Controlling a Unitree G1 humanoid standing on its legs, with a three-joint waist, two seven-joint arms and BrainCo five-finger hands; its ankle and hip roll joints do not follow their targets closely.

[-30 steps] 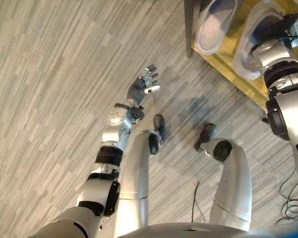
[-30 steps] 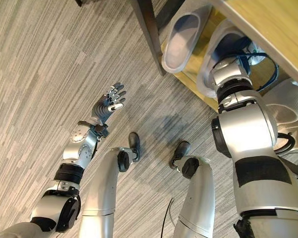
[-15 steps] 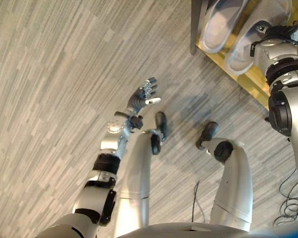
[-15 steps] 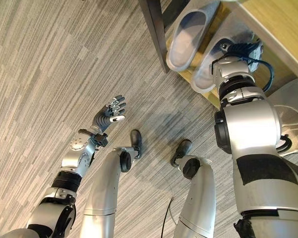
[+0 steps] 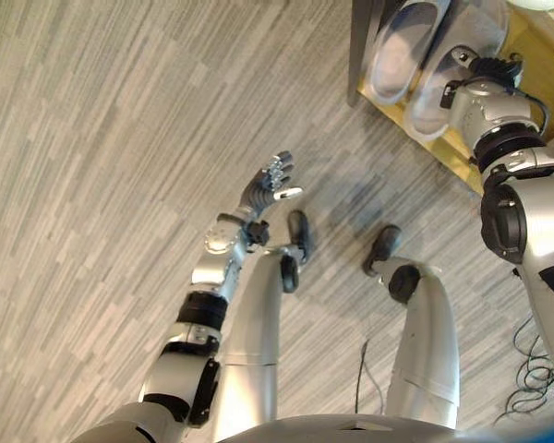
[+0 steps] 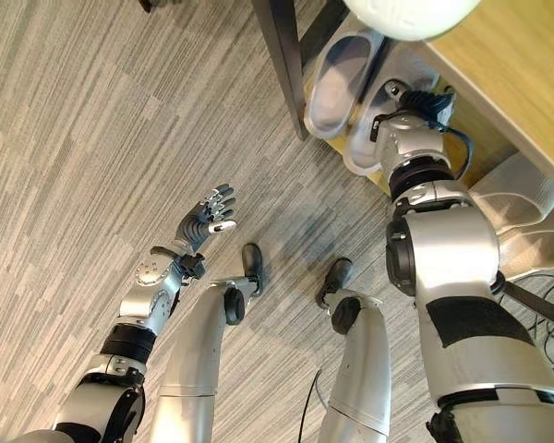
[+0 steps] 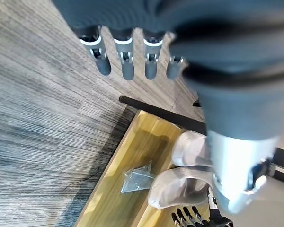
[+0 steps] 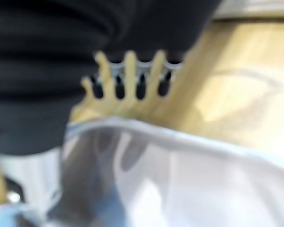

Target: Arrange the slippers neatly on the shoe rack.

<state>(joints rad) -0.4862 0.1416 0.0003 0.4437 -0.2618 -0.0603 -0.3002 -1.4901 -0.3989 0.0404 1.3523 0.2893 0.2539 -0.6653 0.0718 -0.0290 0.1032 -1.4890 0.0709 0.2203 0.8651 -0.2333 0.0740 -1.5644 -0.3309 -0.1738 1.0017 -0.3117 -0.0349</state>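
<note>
Pale grey slippers (image 6: 335,85) lie paired on the wooden shoe rack (image 5: 526,55); my right hand (image 8: 132,82), fingers straight, rests over one, left hand (image 5: 270,180) spread.

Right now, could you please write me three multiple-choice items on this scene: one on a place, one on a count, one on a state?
1. Where are the pale slippers?
A. On the wooden shoe rack
B. On the bare floor
C. In the left robot hand

2. How many slippers lie by the rack's dark post?
A. One
B. Two
C. Four

3. How is the left robot hand?
A. Curled on a slipper
B. Open, holding nothing
C. Flat on the rack

A: both lie on the yellow board. B: a pair lies side by side. B: its straight fingers hang over the floor.
</note>
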